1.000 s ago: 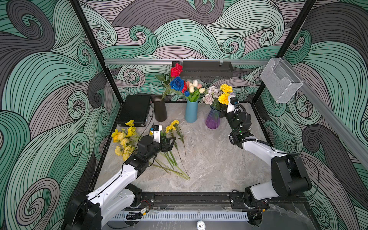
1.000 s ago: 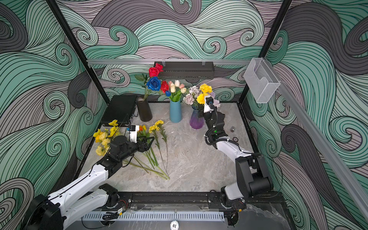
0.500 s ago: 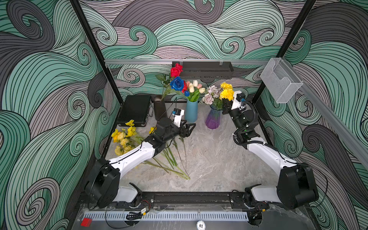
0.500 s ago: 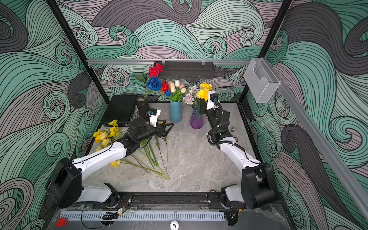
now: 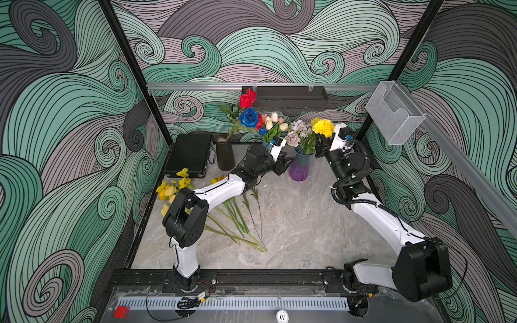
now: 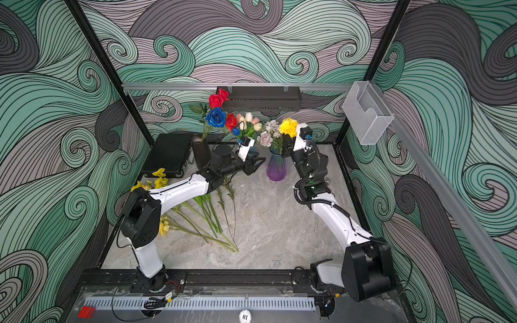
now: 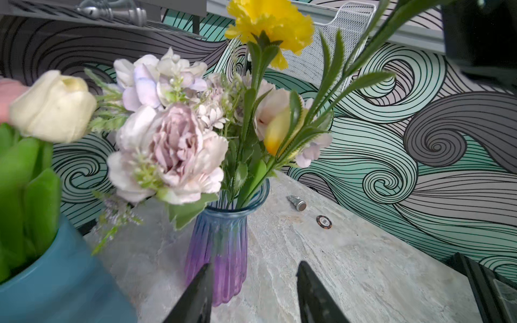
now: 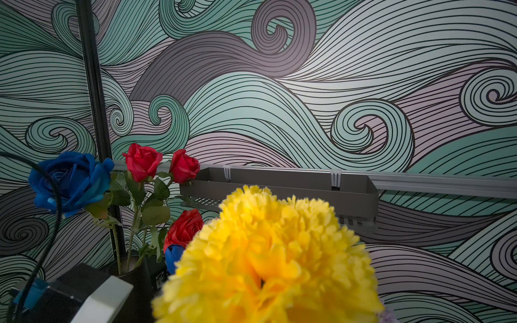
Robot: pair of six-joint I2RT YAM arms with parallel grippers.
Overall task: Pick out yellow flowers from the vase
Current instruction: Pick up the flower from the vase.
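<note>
We are counting three vases: a black vase (image 5: pixel 225 155) holding three red roses (image 8: pixel 142 160) and one blue rose (image 5: pixel 249 117), a teal vase (image 7: pixel 56 279) holding tulips (image 5: pixel 272 118), and a purple glass vase (image 5: pixel 300 167) holding lilac blooms (image 5: pixel 293 137) and a yellow carnation (image 5: pixel 324 127). The left gripper (image 7: pixel 254 264) is gaping empty beside it. The right gripper (image 5: pixel 321 145) is sitting under the carnation, and we cannot tell its grip. More yellow flowers (image 5: pixel 170 190) are lying on the table (image 5: pixel 307 229).

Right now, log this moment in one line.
left gripper open, beside purple vase | right gripper under yellow carnation, jaws hidden | yellow flowers lying on table
</note>
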